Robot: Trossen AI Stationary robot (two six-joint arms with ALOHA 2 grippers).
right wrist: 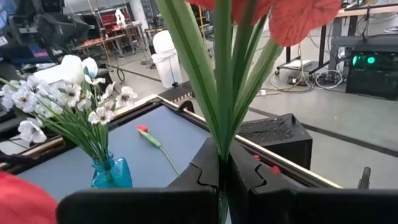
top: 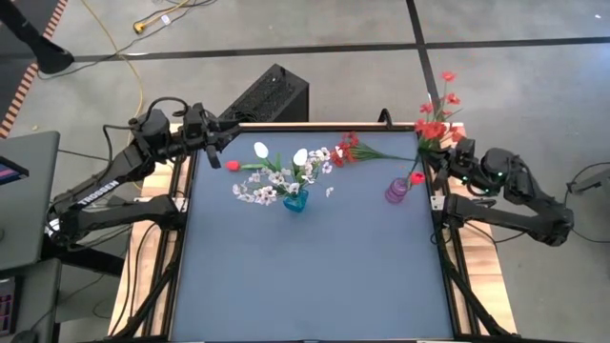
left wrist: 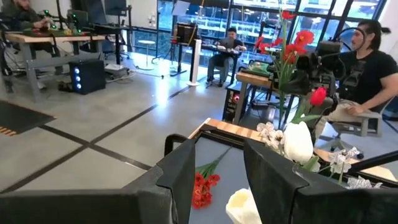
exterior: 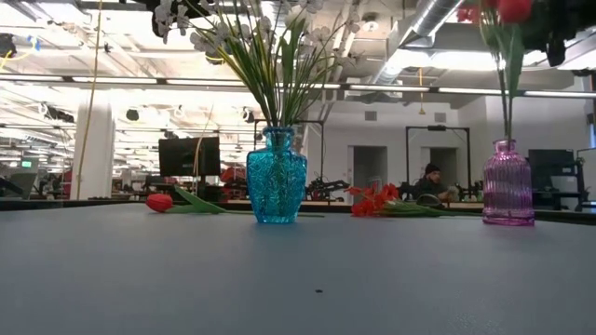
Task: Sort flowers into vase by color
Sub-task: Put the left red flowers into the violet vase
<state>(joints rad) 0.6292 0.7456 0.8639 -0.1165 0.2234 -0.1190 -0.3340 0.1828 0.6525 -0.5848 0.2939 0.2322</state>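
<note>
A blue vase [top: 295, 201] in the table's far middle holds white flowers [top: 276, 181]. A purple vase [top: 397, 191] at the far right holds one red bud [top: 416, 177]. A red tulip [top: 232, 165] and a red spray [top: 348, 151] lie flat on the table. My right gripper [top: 446, 148], at the far right edge, is shut on a bunch of red flowers [top: 437, 119]. My left gripper [top: 215, 149] hangs open and empty at the far left corner, near the red tulip. My right gripper pinches several green stems [right wrist: 222, 155] of the red bunch between its two fingers. The fingers come about level from the table's right and lie across the stems. The bunch stands roughly upright, its red heads [left wrist: 292, 40] above the gripper. The stems' lower ends are hidden.
The low view shows the blue vase [exterior: 277, 177], the purple vase [exterior: 508, 186], the tulip [exterior: 160, 202] and the spray [exterior: 377, 200] all along the far part. A black box [top: 272, 93] stands beyond the far edge. People sit in the room behind.
</note>
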